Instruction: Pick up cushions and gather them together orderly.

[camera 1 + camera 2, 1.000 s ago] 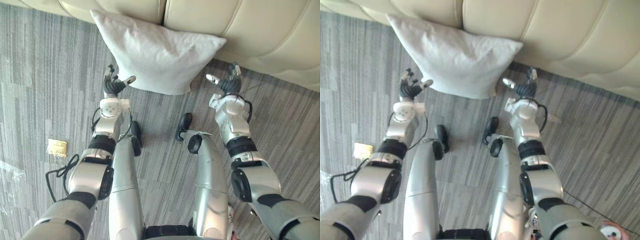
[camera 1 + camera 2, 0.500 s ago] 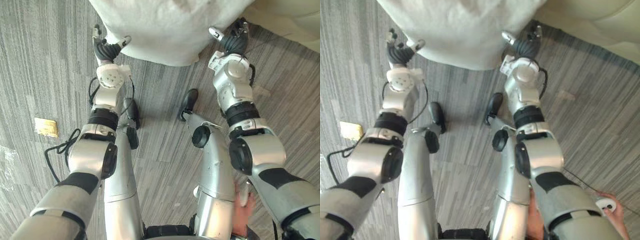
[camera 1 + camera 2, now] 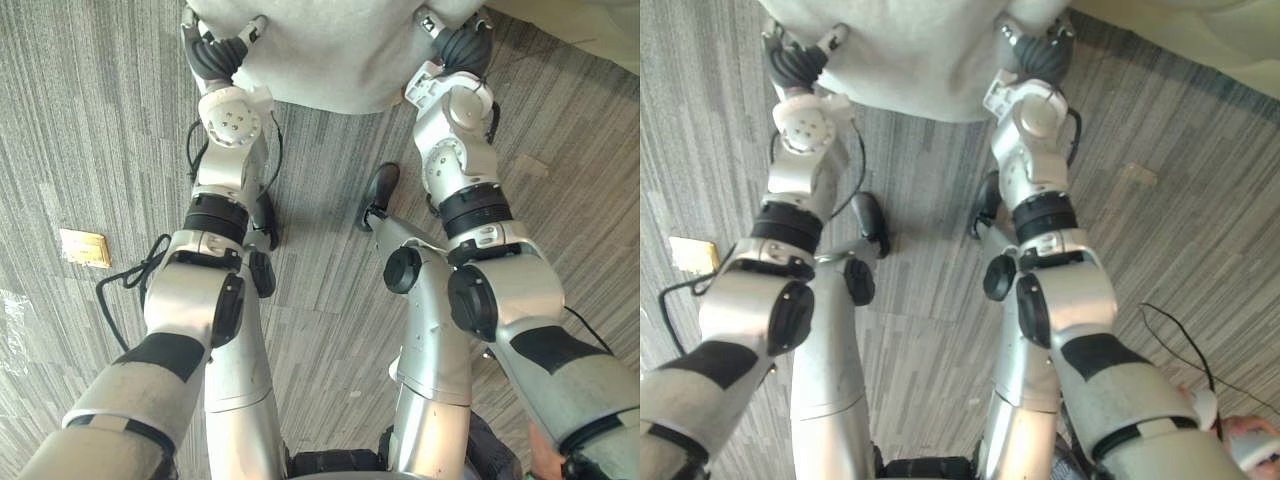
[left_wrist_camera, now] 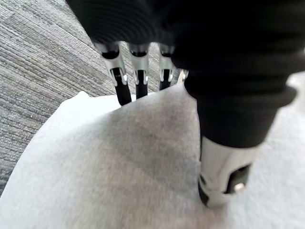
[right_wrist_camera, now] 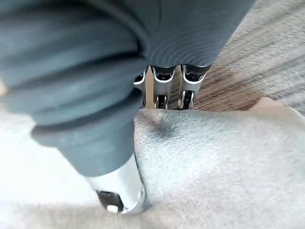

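1. The left hand (image 3: 215, 50) sits at the left near corner of the cushion (image 3: 330, 55). Its thumb lies on the cushion's top face and its fingers (image 4: 119, 88) pass under the edge, so the corner is between them.
2. The cushion spans the gap between the two hands, with grey carpet floor (image 3: 90, 130) on its near side and the sofa (image 3: 1200, 30) just past its far right corner. I cannot tell whether it is off the floor yet.
3. The right hand (image 3: 455, 45) mirrors this at the cushion's right near corner. Its thumb is on top and its fingers (image 5: 164, 90) are tucked below the edge, closing on the fabric.
4. A second ago both hands were spread just beside those corners, with their thumbs clear of the cushion. Now each is closing on it. I judge the two-handed grasp still being made and the lift due after it.
5. The whole picture has also shifted since then. The cushion now sits higher in the eye views and most of the sofa is out of them. That is the camera moving, not the cushion sliding.
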Controlling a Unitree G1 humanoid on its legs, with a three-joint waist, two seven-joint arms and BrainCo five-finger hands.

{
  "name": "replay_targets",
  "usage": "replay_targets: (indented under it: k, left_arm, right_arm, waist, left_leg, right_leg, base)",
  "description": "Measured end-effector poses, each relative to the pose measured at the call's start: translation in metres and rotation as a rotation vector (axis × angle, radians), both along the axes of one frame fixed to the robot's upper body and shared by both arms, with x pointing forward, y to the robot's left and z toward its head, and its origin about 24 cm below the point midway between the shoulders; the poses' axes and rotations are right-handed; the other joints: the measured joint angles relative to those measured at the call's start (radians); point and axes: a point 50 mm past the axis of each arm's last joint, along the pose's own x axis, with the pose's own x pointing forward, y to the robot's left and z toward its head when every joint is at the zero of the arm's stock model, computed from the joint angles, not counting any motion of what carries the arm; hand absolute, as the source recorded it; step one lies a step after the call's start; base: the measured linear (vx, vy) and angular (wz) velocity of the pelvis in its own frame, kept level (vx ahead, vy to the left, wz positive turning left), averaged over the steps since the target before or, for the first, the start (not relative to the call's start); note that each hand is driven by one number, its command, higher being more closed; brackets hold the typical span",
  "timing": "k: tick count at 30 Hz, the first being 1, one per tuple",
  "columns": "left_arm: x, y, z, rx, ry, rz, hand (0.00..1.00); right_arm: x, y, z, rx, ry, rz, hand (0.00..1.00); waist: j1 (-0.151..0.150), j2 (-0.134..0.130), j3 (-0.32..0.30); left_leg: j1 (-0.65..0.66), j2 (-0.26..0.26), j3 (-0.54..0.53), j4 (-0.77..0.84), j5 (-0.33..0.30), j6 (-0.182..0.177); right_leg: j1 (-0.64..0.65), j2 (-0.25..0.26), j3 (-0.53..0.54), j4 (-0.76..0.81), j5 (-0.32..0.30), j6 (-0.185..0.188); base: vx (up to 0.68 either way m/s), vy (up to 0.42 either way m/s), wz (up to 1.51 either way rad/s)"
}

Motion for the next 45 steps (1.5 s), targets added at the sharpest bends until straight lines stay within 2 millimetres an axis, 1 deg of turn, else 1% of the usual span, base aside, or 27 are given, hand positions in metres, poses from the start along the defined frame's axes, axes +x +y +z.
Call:
replay_targets:
  k: [6,9,13,16,21,24,25,27,29,30,31,32,33,35,37,39,40,41,43,44,45]
  left_arm:
    - [-0.003,0.001,0.008,0.033,-0.033,0.005,1.00]
    - [-0.005,0.001,0.010,0.013,-0.048,-0.008,1.00]
    - [-0.005,0.000,-0.001,-0.026,-0.033,-0.032,1.00]
    - [-0.008,-0.005,-0.013,-0.066,-0.045,-0.067,1.00]
    - [-0.020,-0.012,-0.043,-0.144,-0.060,-0.128,1.00]
    - [-0.034,-0.015,-0.064,-0.166,-0.074,-0.150,1.00]
    - [-0.040,-0.020,-0.076,-0.169,-0.068,-0.163,1.00]
    - [-0.053,-0.027,-0.099,-0.182,-0.044,-0.171,1.00]
    - [-0.071,-0.034,-0.120,-0.204,-0.025,-0.187,1.00]
    - [-0.077,-0.036,-0.129,-0.213,-0.012,-0.194,1.00]
    - [-0.083,-0.037,-0.139,-0.219,0.011,-0.201,1.00]
    - [-0.092,-0.037,-0.153,-0.230,0.042,-0.201,1.00]
    - [-0.099,-0.037,-0.161,-0.241,0.058,-0.203,1.00]
    - [-0.112,-0.037,-0.170,-0.259,0.069,-0.205,1.00]
    - [-0.124,-0.036,-0.176,-0.269,0.063,-0.218,1.00]
    - [-0.134,-0.034,-0.180,-0.275,0.065,-0.219,1.00]
    - [-0.141,-0.032,-0.184,-0.263,0.066,-0.222,1.00]
    - [-0.145,-0.032,-0.186,-0.256,0.063,-0.225,1.00]
    - [-0.155,-0.033,-0.192,-0.252,0.072,-0.246,1.00]
    - [-0.158,-0.034,-0.194,-0.252,0.077,-0.255,1.00]
    - [-0.163,-0.035,-0.201,-0.253,0.099,-0.269,1.00]
  right_arm:
    - [-0.007,0.001,0.003,0.062,-0.075,0.029,1.00]
    - [-0.010,0.005,0.004,0.084,-0.102,0.050,1.00]
    - [-0.012,0.012,-0.007,0.140,-0.104,0.079,1.00]
    - [-0.021,0.011,-0.018,0.189,-0.149,0.094,1.00]
    - [-0.035,0.008,-0.045,0.229,-0.170,0.091,1.00]
    - [-0.052,0.005,-0.063,0.173,-0.196,0.066,1.00]
    - [-0.058,0.002,-0.072,0.162,-0.193,0.050,1.00]
    - [-0.071,-0.002,-0.087,0.109,-0.197,0.019,1.00]
    - [-0.091,-0.007,-0.101,0.067,-0.210,-0.007,1.00]
    - [-0.099,-0.008,-0.107,0.049,-0.211,-0.014,1.00]
    - [-0.107,-0.009,-0.116,0.028,-0.205,-0.023,1.00]
    - [-0.118,-0.009,-0.128,0.004,-0.189,-0.021,1.00]
    - [-0.127,-0.010,-0.136,-0.014,-0.180,-0.016,1.00]
    - [-0.140,-0.010,-0.149,-0.037,-0.152,-0.012,1.00]
    - [-0.154,-0.012,-0.160,-0.065,-0.127,-0.004,1.00]
    - [-0.164,-0.013,-0.170,-0.103,-0.100,0.005,1.00]
    - [-0.171,-0.014,-0.179,-0.137,-0.074,0.018,1.00]
    - [-0.175,-0.015,-0.182,-0.145,-0.062,0.019,1.00]
    - [-0.184,-0.017,-0.193,-0.168,-0.020,0.022,1.00]
    - [-0.186,-0.018,-0.197,-0.171,-0.005,0.022,1.00]
    - [-0.190,-0.020,-0.203,-0.171,0.023,0.022,1.00]
  waist:
    - [0.006,0.000,0.000]
    - [0.007,0.000,0.000]
    - [0.003,-0.001,-0.002]
    - [0.004,-0.001,-0.002]
    - [0.003,-0.001,-0.004]
    - [0.005,0.000,-0.006]
    - [0.011,0.001,-0.007]
    - [0.013,0.007,-0.013]
    - [0.019,0.007,-0.016]
    - [0.021,0.010,-0.030]
    - [0.023,0.013,-0.060]
    - [0.024,0.015,-0.109]
    - [0.027,0.018,-0.125]
    - [0.039,0.024,-0.129]
    - [0.049,0.036,-0.147]
    - [0.052,0.044,-0.182]
    - [0.052,0.049,-0.206]
    - [0.052,0.051,-0.211]
    - [0.052,0.053,-0.249]
    - [0.051,0.054,-0.259]
    - [0.051,0.054,-0.281]
  left_leg:
    - [0.004,-0.008,-0.003,0.017,0.001,0.001]
    - [0.017,-0.009,-0.002,0.023,0.004,0.004]
    - [0.078,-0.014,0.003,-0.002,0.017,0.010]
    - [0.138,-0.019,0.002,-0.011,0.018,0.011]
    - [0.290,-0.027,0.006,-0.084,0.035,0.009]
    - [0.412,-0.031,0.009,-0.136,0.037,0.005]
    - [0.470,-0.032,0.012,-0.166,0.038,0.004]
    - [0.572,-0.039,0.012,-0.214,0.039,0.004]
    - [0.694,-0.044,0.013,-0.274,0.042,-0.001]
    - [0.726,-0.045,0.012,-0.294,0.043,-0.002]
    - [0.749,-0.047,0.012,-0.318,0.046,-0.004]
    - [0.773,-0.053,0.013,-0.349,0.051,-0.006]
    - [0.812,-0.057,0.015,-0.376,0.055,-0.007]
    - [0.903,-0.060,0.025,-0.418,0.058,-0.010]
    - [0.969,-0.063,0.025,-0.459,0.062,-0.015]
    - [1.000,-0.065,0.026,-0.486,0.064,-0.018]
    - [1.043,-0.066,0.027,-0.518,0.067,-0.020]
    - [1.070,-0.067,0.028,-0.533,0.068,-0.021]
    - [1.113,-0.069,0.030,-0.559,0.067,-0.021]
    - [1.129,-0.069,0.030,-0.565,0.066,-0.022]
    - [1.148,-0.067,0.027,-0.566,0.062,-0.028]
  right_leg:
    - [0.001,-0.002,0.012,0.017,0.000,0.000]
    - [0.014,-0.001,0.017,0.019,0.007,0.005]
    - [0.074,0.002,0.022,-0.007,0.025,0.009]
    - [0.133,0.003,0.022,-0.020,0.027,0.008]
    - [0.281,0.012,0.019,-0.089,0.035,0.015]
    - [0.399,0.019,0.014,-0.137,0.038,0.012]
    - [0.455,0.024,0.013,-0.164,0.038,0.013]
    - [0.554,0.026,0.007,-0.203,0.038,0.013]
    - [0.675,0.030,-0.005,-0.254,0.038,0.013]
    - [0.708,0.032,-0.010,-0.272,0.038,0.014]
    - [0.731,0.033,-0.013,-0.292,0.037,0.017]
    - [0.751,0.035,-0.015,-0.315,0.036,0.022]
    - [0.786,0.035,-0.016,-0.332,0.033,0.026]
    - [0.864,0.035,-0.016,-0.355,0.030,0.031]
    - [0.924,0.037,-0.022,-0.373,0.024,0.038]
    - [0.951,0.039,-0.025,-0.390,0.020,0.040]
    - [0.988,0.042,-0.026,-0.410,0.016,0.045]
    - [1.010,0.043,-0.026,-0.416,0.011,0.046]
    - [1.044,0.044,-0.026,-0.423,-0.002,0.048]
    - [1.058,0.045,-0.026,-0.423,-0.006,0.048]
    - [1.075,0.048,-0.026,-0.419,-0.016,0.050]
  base:
    - [-0.06,0.023,0.03]
    - [-0.08,0.026,-0.02]
    - [-0.09,0.018,-0.01]
    - [-0.08,0.005,0.01]
    - [-0.07,-0.008,0.01]
    - [-0.03,-0.017,-0.04]
    - [0.00,0.000,0.00]
    - [0.05,-0.025,0.02]
    - [0.08,-0.024,0.06]
    - [0.10,-0.024,0.07]
    - [0.11,-0.028,0.09]
    - [0.17,-0.035,0.09]
    - [0.16,-0.032,0.06]
    - [0.15,-0.026,-0.01]
    - [0.13,-0.025,0.01]
    - [0.13,-0.017,0.02]
    - [0.12,-0.011,0.01]
    - [0.10,-0.006,0.01]
    - [0.11,-0.004,0.00]
    - [0.12,-0.007,-0.02]
    - [0.11,-0.014,-0.03]
